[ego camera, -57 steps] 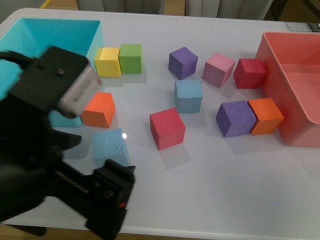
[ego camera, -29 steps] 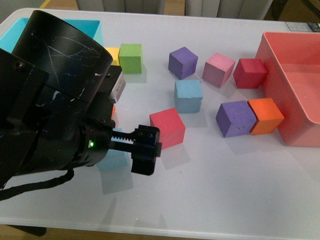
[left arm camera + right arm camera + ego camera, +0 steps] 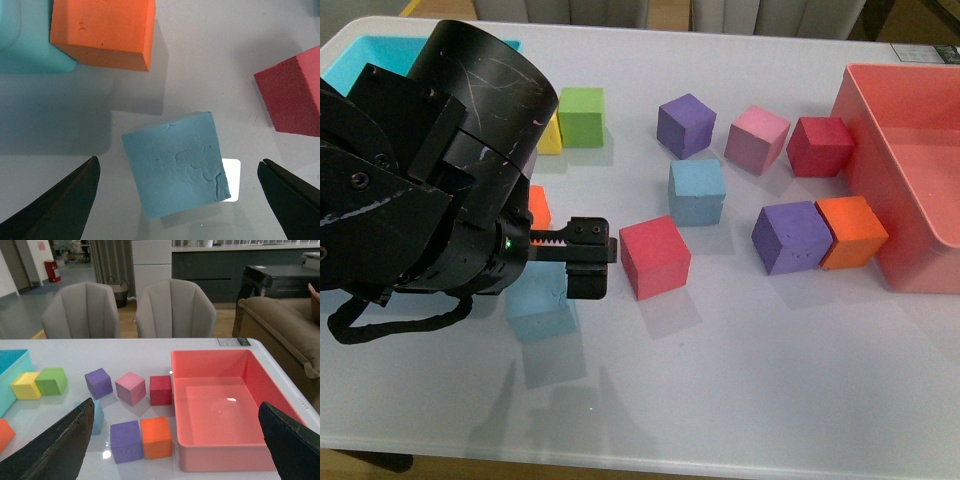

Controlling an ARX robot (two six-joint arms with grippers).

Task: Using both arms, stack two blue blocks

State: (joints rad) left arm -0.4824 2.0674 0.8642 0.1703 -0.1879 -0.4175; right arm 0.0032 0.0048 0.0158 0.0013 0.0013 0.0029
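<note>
One blue block (image 3: 542, 308) lies on the white table at front left, partly hidden by my left arm. In the left wrist view this blue block (image 3: 175, 162) sits askew between the two black fingers of my open left gripper (image 3: 178, 165), clear of both. From the front, the left gripper (image 3: 575, 275) hovers just above that block. The second blue block (image 3: 697, 192) stands mid-table, and shows as a sliver (image 3: 98, 416) behind a finger in the right wrist view. My right gripper (image 3: 176, 407) is open and empty, held high over the table, and does not show in the front view.
A red cube (image 3: 655, 257) sits just right of the left gripper, with an orange cube (image 3: 538, 205) behind it. A turquoise bin (image 3: 375, 52) is at far left and a pink tray (image 3: 910, 180) at right. Purple (image 3: 791, 236), orange, pink, dark red, green and yellow cubes lie around.
My left arm has swung down from the table's front edge and over the near blue block. Its gripper has shifted slightly back and left in the last half second.
</note>
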